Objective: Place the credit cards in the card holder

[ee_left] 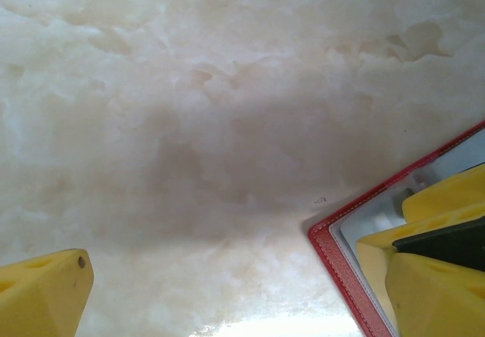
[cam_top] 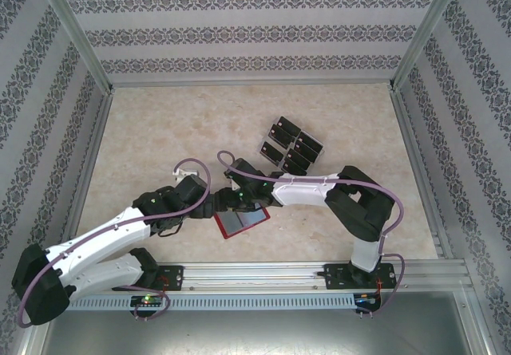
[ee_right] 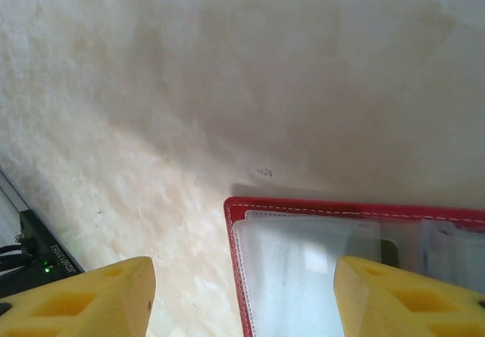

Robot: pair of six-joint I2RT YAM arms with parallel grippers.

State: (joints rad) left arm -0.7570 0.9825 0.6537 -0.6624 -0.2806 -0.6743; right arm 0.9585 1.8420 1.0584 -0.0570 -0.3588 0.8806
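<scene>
On the pale, marbled surface, the left gripper is seen with its wedge-shaped yellow jaws spread wide, nothing held. One flat card holder, red-edged, stitched, with glossy clear pockets, is laid open under the right gripper, whose jaws are parted and empty. Further right, about eight thin black credit cards are laid out in neat rows
</scene>
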